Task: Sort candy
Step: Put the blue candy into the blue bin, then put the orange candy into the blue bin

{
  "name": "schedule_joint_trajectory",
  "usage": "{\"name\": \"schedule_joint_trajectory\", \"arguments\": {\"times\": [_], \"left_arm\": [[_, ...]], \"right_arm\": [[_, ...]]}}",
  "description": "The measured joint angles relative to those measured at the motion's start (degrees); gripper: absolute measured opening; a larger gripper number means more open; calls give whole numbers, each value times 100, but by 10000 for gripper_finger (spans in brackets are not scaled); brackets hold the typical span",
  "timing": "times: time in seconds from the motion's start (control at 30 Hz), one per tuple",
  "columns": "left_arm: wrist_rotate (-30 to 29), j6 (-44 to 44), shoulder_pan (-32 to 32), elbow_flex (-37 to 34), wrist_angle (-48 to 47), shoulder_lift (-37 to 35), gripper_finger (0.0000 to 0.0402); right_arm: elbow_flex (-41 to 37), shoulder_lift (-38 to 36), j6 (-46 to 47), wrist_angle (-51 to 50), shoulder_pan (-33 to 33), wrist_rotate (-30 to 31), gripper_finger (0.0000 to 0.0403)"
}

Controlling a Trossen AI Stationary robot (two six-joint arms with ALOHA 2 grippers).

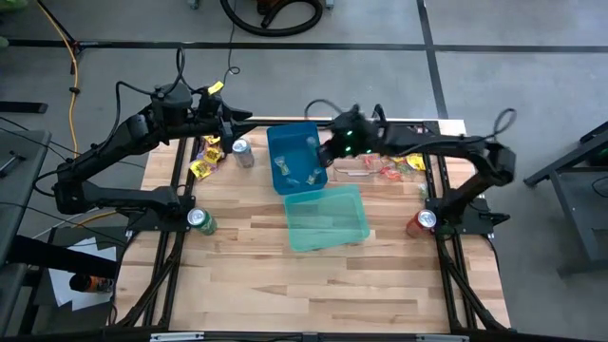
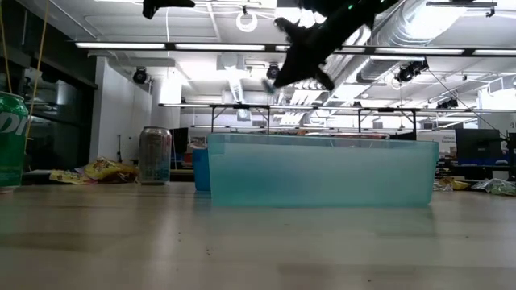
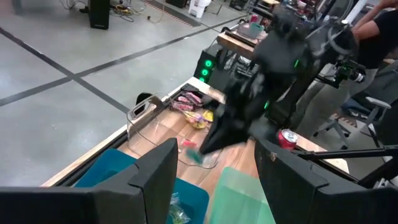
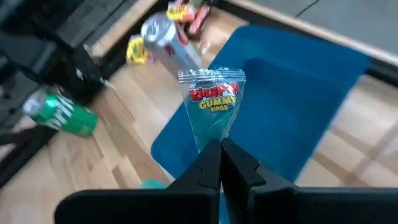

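Right gripper (image 4: pixel 221 163) pinches candy packet (image 4: pixel 212 99) upright.

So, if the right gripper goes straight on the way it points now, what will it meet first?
Most likely the blue bin. The right gripper is shut on a gummy rings packet and points down over the bin, so the packet would touch the bin's floor first. How high it hangs is unclear.

A clear candy packet (image 4: pixel 211 106) with red and yellow lettering hangs over a deep blue bin (image 1: pixel 295 157). At its five o'clock lies a translucent teal bin (image 1: pixel 328 218); at nine o'clock, a silver can (image 1: pixel 243 152) and yellow candy (image 1: pixel 203 167) on pale striped wood (image 1: pixel 313 285).
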Motion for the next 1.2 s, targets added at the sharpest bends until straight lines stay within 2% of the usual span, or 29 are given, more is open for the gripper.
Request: {"name": "schedule_joint_trajectory", "arguments": {"times": [0.2, 0.47, 0.57, 0.7, 0.83, 0.93, 1.07, 1.2], "left_arm": [[-4, 0, 0, -2, 2, 0, 202], [-4, -2, -2, -2, 0, 2, 202], [-7, 0, -2, -2, 0, 2, 202], [-7, 0, -1, -2, -1, 2, 202], [-7, 0, -2, -2, 0, 2, 202], [-7, 0, 0, -2, -2, 2, 202], [-8, 0, 0, -2, -2, 2, 202], [-7, 2, -2, -2, -7, 2, 202]], "right_arm": [[233, 805, -193, -121, 149, -66, 0], [884, 1533, -1082, -278, 163, -444, 5], [1071, 1636, -1379, -570, 135, -477, 31], [1258, 1629, -1900, -855, 136, -427, 98], [1671, 1629, -2478, -1605, 140, -416, 169], [2243, 1629, -3150, -3044, 57, -424, 207], [2744, 1586, -3936, -4600, -300, -380, 230], [2585, 1315, -4301, -5183, -899, -396, 231]]}}
